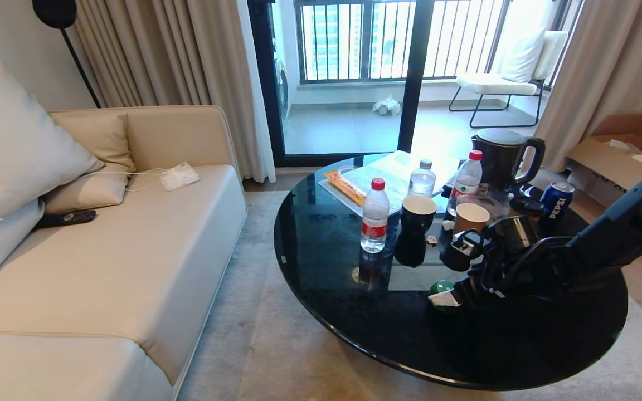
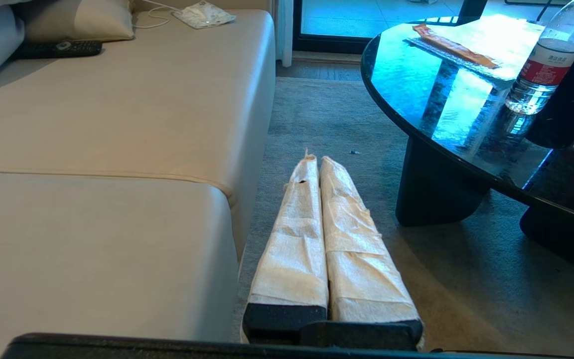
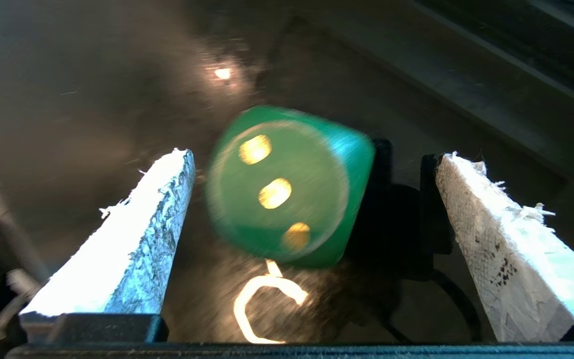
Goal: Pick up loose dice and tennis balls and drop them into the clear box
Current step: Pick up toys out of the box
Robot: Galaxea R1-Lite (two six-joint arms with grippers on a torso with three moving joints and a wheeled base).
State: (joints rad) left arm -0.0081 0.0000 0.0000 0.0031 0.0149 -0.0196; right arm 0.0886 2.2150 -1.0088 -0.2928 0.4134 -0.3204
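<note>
Green die [image 3: 287, 187] sits between, seemingly untouched by, spread right gripper [image 3: 312, 164] fingers

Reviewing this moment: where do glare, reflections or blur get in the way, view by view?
Head view: daylight from the balcony door reflects off the glossy black table, and the dark right arm mostly hides the green die. Left wrist view: a strong blue-white sheen on the table; the shut left hand is sharp. Right wrist view: the green die is smeared by blur between the open right hand fingers; bright reflections spot the tabletop.

Green die [image 3: 287, 187] with three pale yellow pips.
</note>
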